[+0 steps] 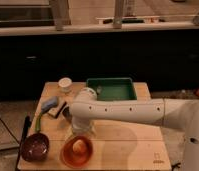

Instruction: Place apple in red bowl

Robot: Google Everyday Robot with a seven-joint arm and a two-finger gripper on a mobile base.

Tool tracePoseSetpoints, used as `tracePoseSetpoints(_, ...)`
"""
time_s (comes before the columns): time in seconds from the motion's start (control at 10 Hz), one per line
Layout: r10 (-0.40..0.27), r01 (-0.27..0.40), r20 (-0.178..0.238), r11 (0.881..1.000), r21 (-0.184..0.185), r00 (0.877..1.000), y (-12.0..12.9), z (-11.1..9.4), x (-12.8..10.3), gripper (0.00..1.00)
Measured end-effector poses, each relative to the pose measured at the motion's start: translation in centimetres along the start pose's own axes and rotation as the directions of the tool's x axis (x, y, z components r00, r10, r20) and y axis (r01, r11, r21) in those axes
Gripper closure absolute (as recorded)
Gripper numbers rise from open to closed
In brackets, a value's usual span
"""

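The red bowl sits on the wooden table near its front edge, left of centre. The apple, small and orange-yellow, lies inside it. My gripper hangs straight down from the white arm, just above the bowl and the apple. The arm reaches in from the right and bends down at the elbow.
A darker purple bowl stands just left of the red one. A green tray is at the back, a white cup to its left. A blue object and a green-handled tool lie on the table's left side.
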Motion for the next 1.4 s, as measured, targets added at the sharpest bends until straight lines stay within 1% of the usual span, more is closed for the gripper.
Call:
tracePoseSetpoints(0.2,-0.010,0.010,-0.005,1.000,-0.013,1.000,-0.19,-0.50,0.37,0.20)
tracePoseSetpoints(1.4,-0.009,0.009,-0.005,1.000,-0.014,1.000,-0.17,-0.48,0.39,0.20)
